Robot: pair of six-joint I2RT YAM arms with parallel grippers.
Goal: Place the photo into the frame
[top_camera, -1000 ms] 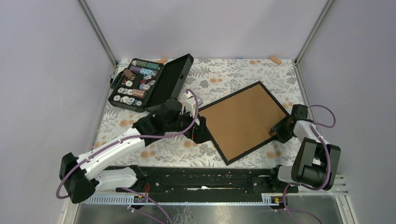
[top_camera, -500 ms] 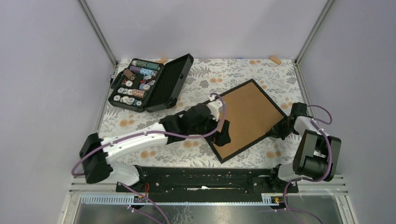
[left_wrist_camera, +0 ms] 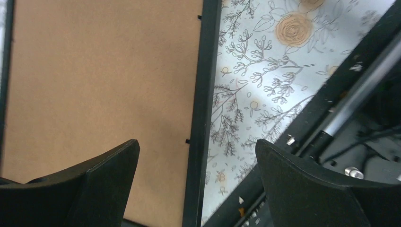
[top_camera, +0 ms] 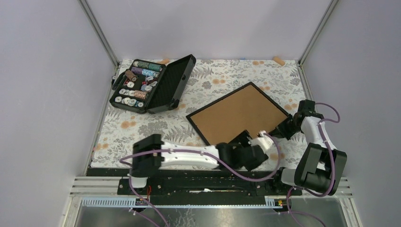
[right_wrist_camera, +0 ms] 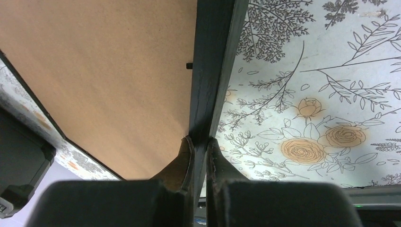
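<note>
No lettering, label, brand or number is legible anywhere, whether on the brown back of the frame (top_camera: 239, 116), the spool case (top_camera: 172, 87) or the flowered tablecloth (top_camera: 213, 80).

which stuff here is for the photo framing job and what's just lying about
For the job: frame, board up; right gripper clamped on its edge; left gripper open over it. Photo not visible.
Lying about: open thread spool case; tan piece at far edge.

The frame (top_camera: 239, 116) has a black rim with a faint wood grain and a dull satin finish; its backing board (right_wrist_camera: 108, 71) is matt brown fibreboard, finely rough. The table cover (top_camera: 213, 78) looks smooth. The 2 fingers (left_wrist_camera: 302, 189) of the left gripper (left_wrist_camera: 196, 144) are matt black plastic. By the worktop's near edge a rod (left_wrist_camera: 357, 101) is shiny metal.
</note>
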